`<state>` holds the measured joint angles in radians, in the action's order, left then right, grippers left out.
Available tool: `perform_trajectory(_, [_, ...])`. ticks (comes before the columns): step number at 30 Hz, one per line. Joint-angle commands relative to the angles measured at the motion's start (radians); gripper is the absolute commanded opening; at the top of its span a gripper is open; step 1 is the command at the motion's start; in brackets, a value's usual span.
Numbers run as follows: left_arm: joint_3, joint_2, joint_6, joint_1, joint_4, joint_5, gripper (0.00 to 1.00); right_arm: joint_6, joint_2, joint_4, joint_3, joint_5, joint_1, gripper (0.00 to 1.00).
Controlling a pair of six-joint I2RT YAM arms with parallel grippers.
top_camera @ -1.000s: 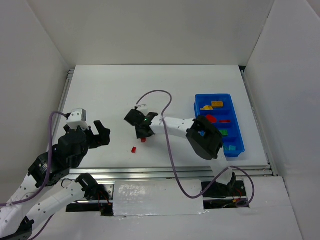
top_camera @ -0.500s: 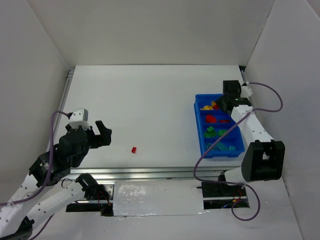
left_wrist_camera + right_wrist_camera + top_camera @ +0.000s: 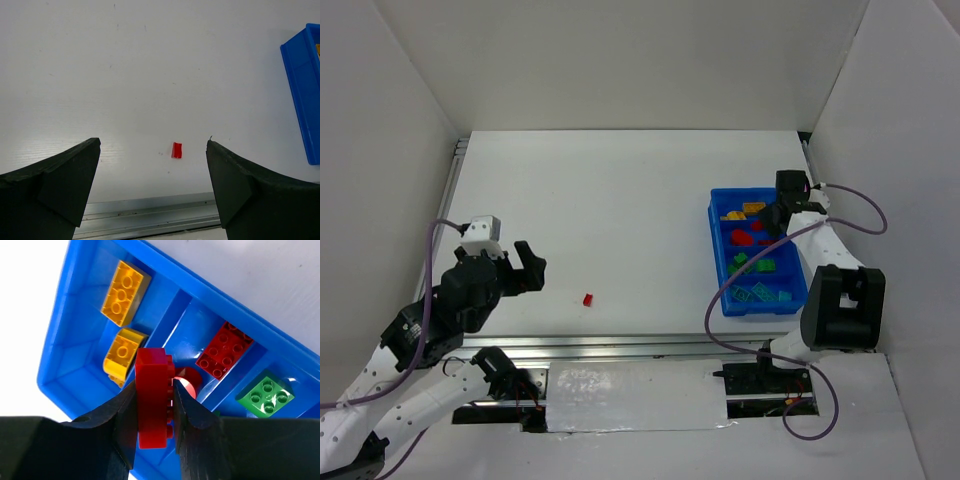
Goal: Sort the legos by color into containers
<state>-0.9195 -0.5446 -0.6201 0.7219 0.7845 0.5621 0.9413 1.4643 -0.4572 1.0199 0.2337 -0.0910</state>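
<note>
The right arm reaches over the blue tray [image 3: 801, 268], and the right gripper [image 3: 154, 412] squeezes a red brick [image 3: 151, 382] above the yellow and red slots. The left arm is bent low at the left. The left gripper [image 3: 152, 145] is wide open over the white table [image 3: 150, 60], and a little red lego [image 3: 176, 150] lies well below its fingers.

One blue tray [image 3: 716, 250] sits by the desk's right edge, divided into four compartments. The right wrist view shows two yellow pieces, a yellow brick [image 3: 122, 294] and a yellow rounded piece [image 3: 122, 352]. It also shows three red ones: a flat red brick [image 3: 225, 350], a red rounded piece [image 3: 189, 377] and a red block [image 3: 150, 390] pinched in the right gripper [image 3: 155, 410]. At least one green brick [image 3: 265, 392] is visible. A fourth red piece, the loose red brick [image 3: 588, 298], lies alone toward the desk's near edge. The cyan pieces [image 3: 765, 295] are too small to count.
</note>
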Motion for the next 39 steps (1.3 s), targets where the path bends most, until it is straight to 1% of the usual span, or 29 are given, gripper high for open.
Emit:
perform_trajectory(1, [0.007, -0.011, 0.030, -0.006, -0.039, -0.008, 0.99, -0.015, 0.019, 0.034, 0.017, -0.019, -0.013, 0.11])
perform_trajectory(2, [0.007, -0.012, 0.030, -0.006, -0.039, -0.008, 0.99, -0.022, 0.022, 0.037, 0.017, -0.023, -0.015, 0.21])
perform_trajectory(3, [0.007, -0.014, 0.030, -0.006, -0.041, -0.007, 1.00, -0.024, 0.022, 0.040, 0.016, -0.025, -0.013, 0.23])
perform_trajectory(4, [0.007, -0.012, 0.030, -0.006, -0.039, -0.008, 0.99, -0.025, 0.021, 0.043, 0.013, -0.025, -0.013, 0.34])
perform_trajectory(5, [0.007, -0.011, 0.031, -0.006, -0.039, -0.008, 0.99, -0.024, 0.019, 0.043, 0.011, -0.025, -0.013, 0.51])
perform_trajectory(8, [0.008, -0.009, 0.030, -0.006, -0.041, -0.008, 0.99, -0.027, 0.007, 0.049, 0.005, -0.033, -0.013, 0.64])
perform_trajectory(12, [0.008, -0.012, 0.031, -0.006, -0.041, -0.011, 0.99, -0.039, -0.016, 0.048, 0.006, -0.045, -0.013, 0.71])
perform_trajectory(14, [0.007, -0.017, 0.030, -0.006, -0.041, -0.008, 1.00, -0.053, -0.033, 0.037, 0.019, -0.077, -0.012, 0.74])
perform_trajectory(17, [0.002, -0.017, 0.022, -0.006, -0.033, 0.005, 1.00, -0.110, -0.096, 0.048, 0.025, -0.103, 0.048, 0.76])
perform_trajectory(18, [-0.004, -0.015, 0.007, -0.006, -0.022, 0.031, 0.99, -0.134, -0.135, 0.023, 0.046, -0.059, 0.083, 0.77])
perform_trajectory(19, [-0.007, -0.014, -0.006, -0.006, -0.011, 0.050, 1.00, -0.151, -0.153, 0.012, 0.060, -0.028, 0.187, 0.78])
perform_trajectory(20, [-0.015, -0.008, -0.033, -0.006, 0.013, 0.070, 0.99, -0.166, -0.169, -0.006, 0.071, 0.001, 0.238, 0.81])
perform_trajectory(21, [-0.018, -0.005, -0.049, -0.006, 0.027, 0.118, 1.00, -0.192, -0.194, -0.020, 0.101, 0.060, 0.296, 0.93])
perform_trajectory(22, [-0.022, -0.003, -0.068, -0.007, 0.042, 0.142, 0.99, -0.205, -0.202, -0.034, 0.115, 0.087, 0.353, 0.94])
perform_trajectory(23, [-0.030, 0.009, -0.104, -0.007, 0.059, 0.163, 0.99, -0.216, -0.208, -0.047, 0.123, 0.107, 0.463, 1.00])
perform_trajectory(24, [-0.035, 0.014, -0.121, -0.009, 0.093, 0.209, 0.99, -0.232, -0.214, -0.047, 0.134, 0.127, 0.518, 0.99])
perform_trajectory(25, [-0.042, 0.031, -0.159, -0.009, 0.110, 0.229, 0.99, -0.233, -0.211, -0.061, 0.138, 0.140, 0.619, 1.00])
perform_trajectory(26, [-0.047, 0.041, -0.159, -0.009, 0.127, 0.251, 1.00, -0.223, -0.206, -0.063, 0.143, 0.153, 0.672, 1.00])
perform_trajectory(28, [-0.050, 0.079, -0.207, -0.010, 0.165, 0.295, 1.00, -0.219, -0.176, -0.052, 0.143, 0.144, 0.769, 1.00])
perform_trajectory(29, [-0.051, 0.095, -0.226, -0.012, 0.173, 0.306, 1.00, -0.217, -0.156, -0.037, 0.144, 0.136, 0.863, 1.00])
perform_trajectory(31, [-0.051, 0.124, -0.240, -0.013, 0.185, 0.318, 0.99, -0.199, -0.072, -0.046, 0.180, 0.153, 0.957, 1.00])
perform_trajectory(32, [-0.050, 0.150, -0.250, -0.015, 0.188, 0.329, 1.00, -0.187, -0.033, -0.079, 0.202, 0.173, 0.999, 1.00])
perform_trajectory(33, [-0.048, 0.162, -0.253, -0.015, 0.190, 0.334, 0.99, -0.158, 0.046, -0.096, 0.257, 0.194, 1.074, 1.00])
perform_trajectory(34, [-0.047, 0.182, -0.256, -0.015, 0.193, 0.335, 0.99, -0.148, 0.086, -0.112, 0.288, 0.211, 1.105, 1.00])
perform_trajectory(35, [-0.047, 0.190, -0.263, -0.015, 0.196, 0.340, 1.00, -0.130, 0.175, -0.162, 0.319, 0.243, 1.132, 1.00])
perform_trajectory(36, [-0.050, 0.196, -0.268, -0.013, 0.199, 0.341, 1.00, -0.113, 0.217, -0.176, 0.379, 0.251, 1.178, 0.99])
perform_trajectory(39, [-0.051, 0.216, -0.288, -0.016, 0.217, 0.357, 0.99, -0.096, 0.364, -0.210, 0.480, 0.257, 1.252, 0.99])
